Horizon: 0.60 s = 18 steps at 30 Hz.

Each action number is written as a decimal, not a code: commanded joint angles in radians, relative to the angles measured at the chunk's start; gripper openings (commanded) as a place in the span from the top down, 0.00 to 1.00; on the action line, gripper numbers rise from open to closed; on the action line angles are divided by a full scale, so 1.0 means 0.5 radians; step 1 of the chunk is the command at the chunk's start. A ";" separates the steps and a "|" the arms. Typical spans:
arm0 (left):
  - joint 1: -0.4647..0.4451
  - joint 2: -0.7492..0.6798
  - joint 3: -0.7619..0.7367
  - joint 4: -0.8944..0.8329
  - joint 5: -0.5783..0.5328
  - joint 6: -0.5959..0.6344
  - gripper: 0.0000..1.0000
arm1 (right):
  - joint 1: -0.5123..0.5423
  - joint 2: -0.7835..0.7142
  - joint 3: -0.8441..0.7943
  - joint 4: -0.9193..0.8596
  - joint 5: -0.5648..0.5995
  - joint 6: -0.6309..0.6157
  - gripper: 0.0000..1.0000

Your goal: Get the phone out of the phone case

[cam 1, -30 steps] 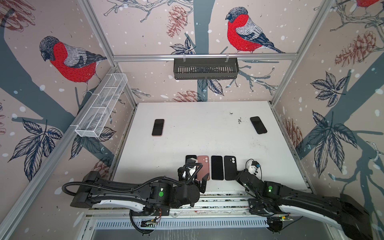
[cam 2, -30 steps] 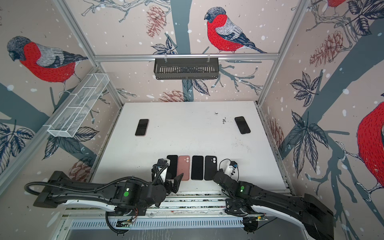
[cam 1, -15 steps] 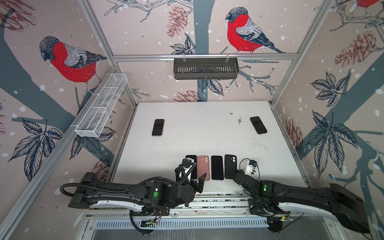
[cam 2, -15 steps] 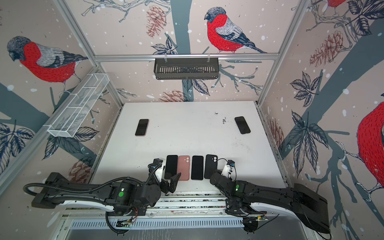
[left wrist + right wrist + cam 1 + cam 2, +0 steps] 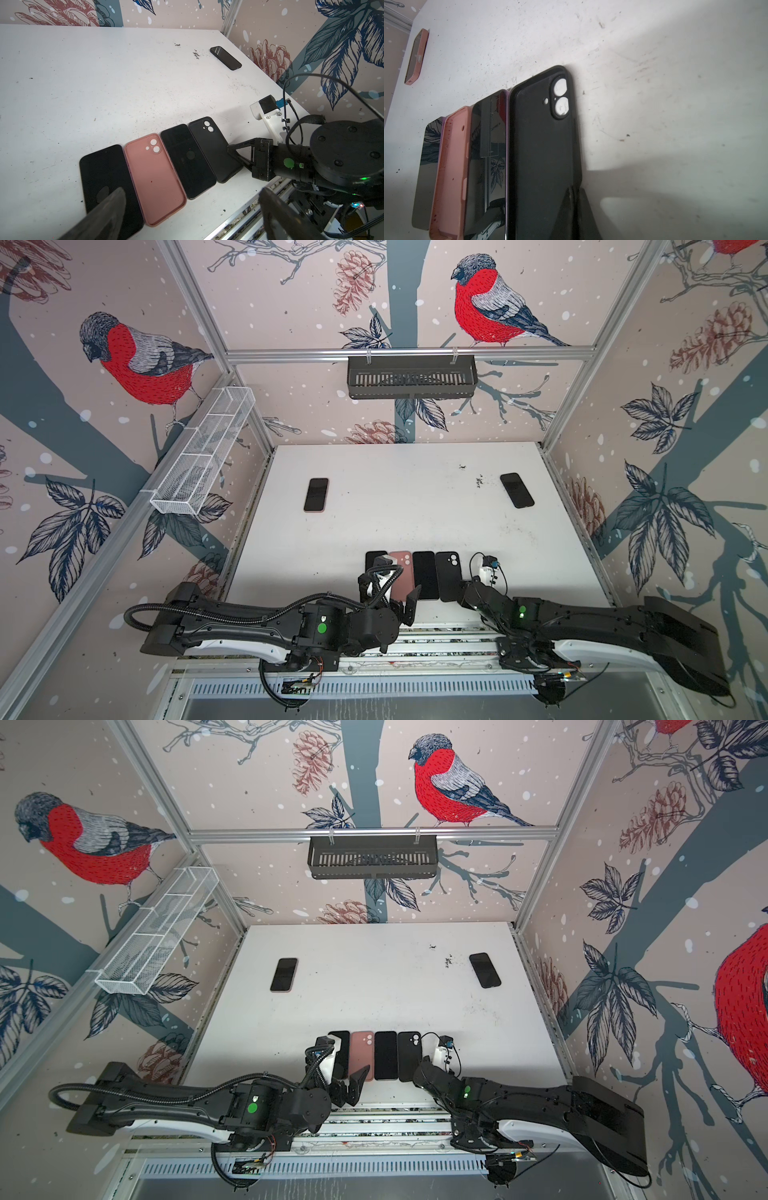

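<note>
Hovering our empty left gripper [image 5: 192, 189], spread wide, above the pink case [image 5: 155, 176] while our right gripper [image 5: 229, 148], closed tight, pinches the edge of the black case [image 5: 214, 145], we should next reach the far pink-cased phone [image 5: 316, 494] and pinch its rim squarely.

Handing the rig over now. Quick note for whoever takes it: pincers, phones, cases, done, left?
Left pincer: open, empty, above the row's near end.
Right pincer: shut, tips at the black case's near edge, pinching the rim.
Front row: leftmost phone, empty pink case, second phone, empty black case.
Done: both front cases are empty, with the phones beside them.
Left: the far-left phone sits in a pink-edged case. I cannot tell if the far-right phone has a case.
</note>
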 commanded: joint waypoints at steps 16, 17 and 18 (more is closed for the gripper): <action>-0.001 0.113 0.098 0.142 0.017 -0.031 0.01 | 0.203 0.496 0.187 0.161 -0.221 0.278 0.96; 0.000 0.113 0.097 0.142 0.017 -0.033 0.01 | 0.206 0.492 0.183 0.160 -0.213 0.294 0.93; -0.001 0.112 0.094 0.141 0.014 -0.037 0.01 | 0.208 0.486 0.177 0.164 -0.203 0.307 0.87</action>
